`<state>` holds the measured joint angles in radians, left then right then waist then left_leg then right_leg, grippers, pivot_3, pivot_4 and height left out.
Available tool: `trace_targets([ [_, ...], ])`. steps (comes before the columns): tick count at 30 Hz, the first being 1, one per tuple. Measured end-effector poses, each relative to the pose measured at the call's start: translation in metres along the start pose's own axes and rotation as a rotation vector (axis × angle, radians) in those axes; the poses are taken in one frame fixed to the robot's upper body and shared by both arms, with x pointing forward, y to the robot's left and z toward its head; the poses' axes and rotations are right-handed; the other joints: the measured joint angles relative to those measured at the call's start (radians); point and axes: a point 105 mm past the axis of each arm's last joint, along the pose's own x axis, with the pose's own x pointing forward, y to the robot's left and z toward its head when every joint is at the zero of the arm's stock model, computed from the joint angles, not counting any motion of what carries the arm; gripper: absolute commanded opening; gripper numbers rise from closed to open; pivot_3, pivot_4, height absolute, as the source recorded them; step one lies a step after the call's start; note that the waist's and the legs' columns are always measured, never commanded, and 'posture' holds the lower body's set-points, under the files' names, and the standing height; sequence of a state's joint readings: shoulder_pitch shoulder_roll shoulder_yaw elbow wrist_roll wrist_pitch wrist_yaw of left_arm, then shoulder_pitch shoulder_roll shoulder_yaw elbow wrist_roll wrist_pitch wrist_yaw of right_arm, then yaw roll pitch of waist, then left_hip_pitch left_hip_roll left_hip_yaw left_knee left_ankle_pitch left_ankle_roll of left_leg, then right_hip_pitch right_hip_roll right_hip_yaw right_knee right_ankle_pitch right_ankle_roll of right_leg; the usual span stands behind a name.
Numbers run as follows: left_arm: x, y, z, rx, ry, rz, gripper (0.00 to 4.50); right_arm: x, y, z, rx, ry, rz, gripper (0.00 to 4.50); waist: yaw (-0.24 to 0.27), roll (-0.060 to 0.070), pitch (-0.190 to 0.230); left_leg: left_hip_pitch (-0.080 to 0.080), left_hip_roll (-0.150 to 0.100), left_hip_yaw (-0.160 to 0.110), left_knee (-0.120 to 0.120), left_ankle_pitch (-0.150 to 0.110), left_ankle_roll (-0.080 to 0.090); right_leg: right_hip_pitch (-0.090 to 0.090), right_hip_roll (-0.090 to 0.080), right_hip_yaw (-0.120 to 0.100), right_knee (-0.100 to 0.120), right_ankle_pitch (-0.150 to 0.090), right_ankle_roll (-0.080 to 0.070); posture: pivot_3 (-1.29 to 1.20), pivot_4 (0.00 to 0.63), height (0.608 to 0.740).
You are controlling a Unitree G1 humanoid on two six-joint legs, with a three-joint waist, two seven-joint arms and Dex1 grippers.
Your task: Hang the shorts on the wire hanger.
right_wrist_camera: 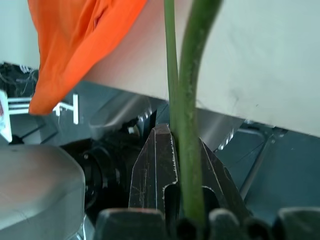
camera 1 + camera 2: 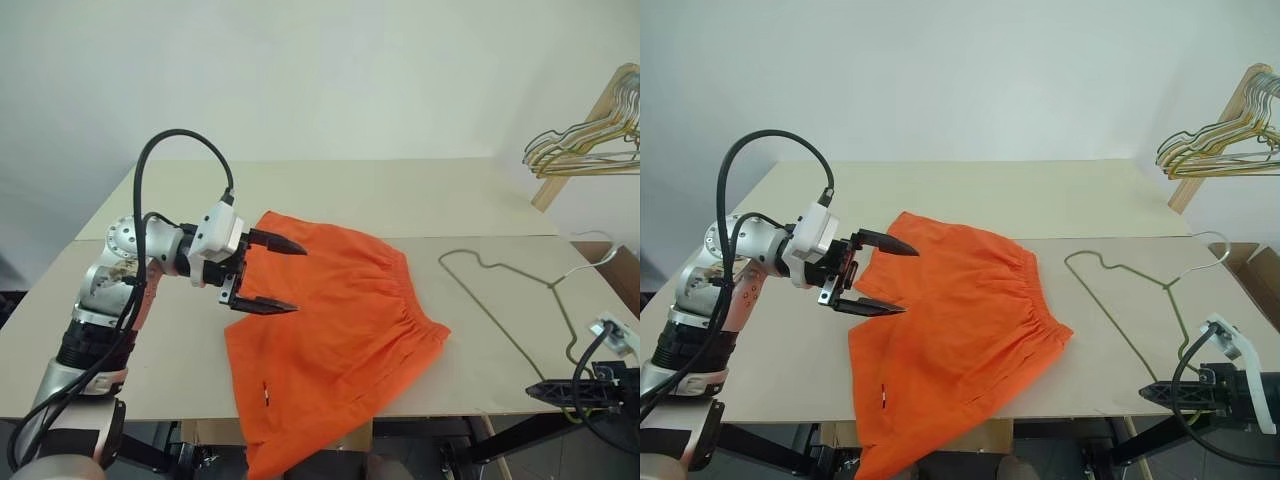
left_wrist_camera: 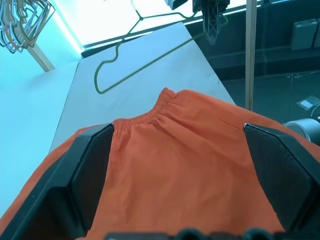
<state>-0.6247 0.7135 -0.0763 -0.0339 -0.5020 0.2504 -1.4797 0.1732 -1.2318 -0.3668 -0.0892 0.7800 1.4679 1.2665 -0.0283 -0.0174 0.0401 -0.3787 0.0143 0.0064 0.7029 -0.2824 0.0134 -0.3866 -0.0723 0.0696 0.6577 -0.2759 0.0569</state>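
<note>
**Hanger gripped at the surface edge, shorts lying flat**

I see the shorts (image 2: 330,330) spread on the surface (image 2: 420,195), one leg drooping over the near edge. My left tool (image 2: 272,274) hovers over the shorts' left side with its fingers spread wide, holding nothing. The hanger (image 2: 510,315) is held above the surface to the right of the shorts, apart from them. My right tool (image 2: 545,391) sits at the near edge, right of the shorts, clamped on the hanger's wire. Beyond the shorts, far right, a bunch of hangers (image 2: 590,140) hangs on a wooden beam.
</note>
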Motion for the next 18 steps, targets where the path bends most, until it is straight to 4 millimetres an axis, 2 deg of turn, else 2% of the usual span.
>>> trace_targets([
  [5,0.002,0.001,0.003,-0.009,-0.008,0.012,4.49,0.014,-0.008,-0.003,0.020,0.056,0.015,0.00,0.004,0.000,0.000,0.000,0.000,-0.001,0.000,0.000,0.000,0.000,0.000,0.000,0.000,0.000,0.000,0.01,0.003,0.740],
  [18,-0.003,-0.004,0.005,-0.012,0.035,0.043,4.49,0.020,-0.016,0.005,0.033,0.077,0.026,0.00,0.019,0.000,0.000,0.000,0.000,-0.001,0.000,0.000,0.000,0.000,-0.001,0.000,-0.001,0.000,0.000,0.05,0.000,0.740],
])
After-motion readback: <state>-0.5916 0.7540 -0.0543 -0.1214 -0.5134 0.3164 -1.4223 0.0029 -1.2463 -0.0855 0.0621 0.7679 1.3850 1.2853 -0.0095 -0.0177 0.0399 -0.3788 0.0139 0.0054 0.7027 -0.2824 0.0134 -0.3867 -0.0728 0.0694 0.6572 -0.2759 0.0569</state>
